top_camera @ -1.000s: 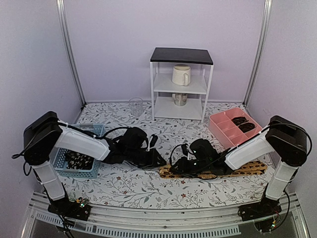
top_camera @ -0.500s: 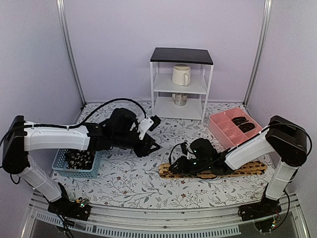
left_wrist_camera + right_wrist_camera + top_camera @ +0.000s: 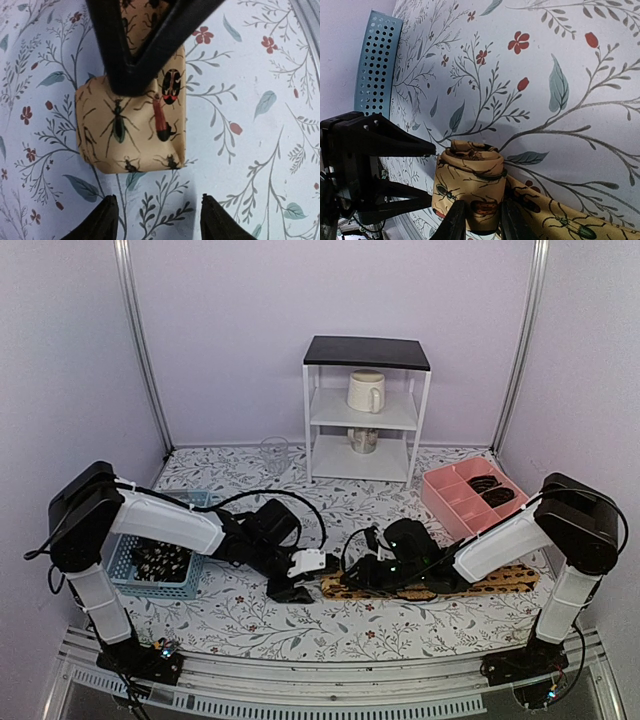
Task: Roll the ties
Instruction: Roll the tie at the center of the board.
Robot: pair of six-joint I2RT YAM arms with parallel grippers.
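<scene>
Just ahead of the arm bases, the tan tie [image 3: 505, 579], printed with insects, lay stretched across the right half of the floral tabletop [image 3: 250, 615], running left to right. Its left end was turned over into a short, loose roll [image 3: 127, 132], and the rest lay flat toward the right arm.

The right end effector [image 3: 352, 575] sat over that roll. In its wrist view the two fingers stood close together with the rolled cloth pinched between them, so it was narrow and holding the tan tie. From the left wrist camera the same fingers appeared as a black V pressed onto the top of the roll.

The left end effector [image 3: 157, 222] hovered just beside the roll's outer edge. Its fingertips [image 3: 100, 222] were set wide, with only bare tabletop between them, and they did not touch the cloth.

Farther left, a blue basket [image 3: 125, 575] held black speckled ties [image 3: 158, 562]. At the right rear, a pink tray [image 3: 445, 502] carried dark rolled ties [image 3: 487, 483] in its far compartments. A white shelf unit [image 3: 366, 468] stood at the back with a cream mug [image 3: 366, 390] on its middle shelf, and a clear glass [image 3: 274, 453] stood to its left.
</scene>
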